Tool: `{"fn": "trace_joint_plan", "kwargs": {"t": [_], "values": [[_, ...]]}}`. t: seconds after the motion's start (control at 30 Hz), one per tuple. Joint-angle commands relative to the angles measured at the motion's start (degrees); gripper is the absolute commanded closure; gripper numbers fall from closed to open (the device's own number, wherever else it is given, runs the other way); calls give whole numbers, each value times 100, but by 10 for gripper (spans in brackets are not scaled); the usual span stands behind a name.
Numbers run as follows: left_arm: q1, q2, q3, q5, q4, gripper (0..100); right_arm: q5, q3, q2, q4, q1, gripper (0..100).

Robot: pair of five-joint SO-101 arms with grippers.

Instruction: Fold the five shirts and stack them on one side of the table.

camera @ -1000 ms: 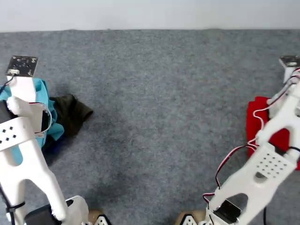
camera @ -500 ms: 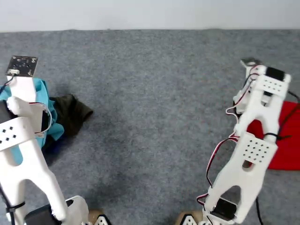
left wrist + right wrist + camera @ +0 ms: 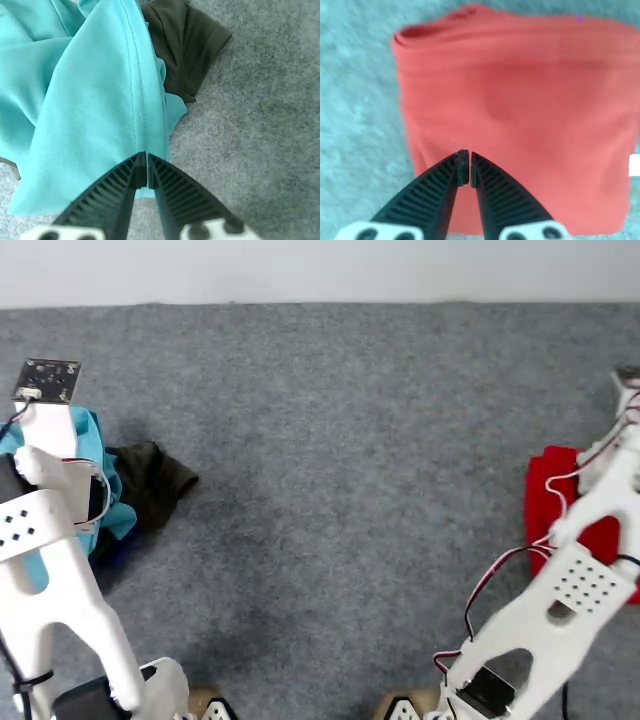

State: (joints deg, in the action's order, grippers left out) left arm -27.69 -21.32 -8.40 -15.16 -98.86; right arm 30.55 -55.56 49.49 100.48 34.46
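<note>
My right arm has swung back. Half a second ago it stood inward, toward the middle of the table [image 3: 330,440]. Now it hangs over the red shirt [image 3: 520,100] at the right edge again, much as it did a second ago. My right claw [image 3: 465,167] is pressed together with nothing between the jaws, its tips just above the red cloth. I cannot tell whether they touch it. My left arm has not moved at all. My left claw [image 3: 145,167] stays closed and empty above the teal shirt [image 3: 85,115].

I judge the out-and-back sweep brought nothing new to the right side. The red shirt lies as a tidy folded block, probably the start of the stack, and the other shirts have yet to be folded.

The count is two arms and three shirts I am sure of. The red shirt is on the right. The teal shirt is crumpled on the left, with a dark shirt [image 3: 187,45] touching it and partly tucked under its edge. A dark blue sliver peeks out beneath the teal one in the high view and may be a fourth.
</note>
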Motion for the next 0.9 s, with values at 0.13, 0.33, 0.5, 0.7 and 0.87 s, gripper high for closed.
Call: {"fn": "trace_joint_plan", "kwargs": {"t": [0.13,0.33,0.5,0.7,0.87], "values": [[44,-202,48,-35,9,985,53,1442,-180,233,-259,990],[44,-193,48,-35,9,985,35,1714,-611,242,-523,990],[44,-193,48,-35,9,985,70,1697,-1473,224,-514,990],[44,-193,48,-35,9,985,44,1697,-2000,-716,-541,990],[44,-193,48,-35,9,985,35,1767,-1631,-1719,-725,990]]}}
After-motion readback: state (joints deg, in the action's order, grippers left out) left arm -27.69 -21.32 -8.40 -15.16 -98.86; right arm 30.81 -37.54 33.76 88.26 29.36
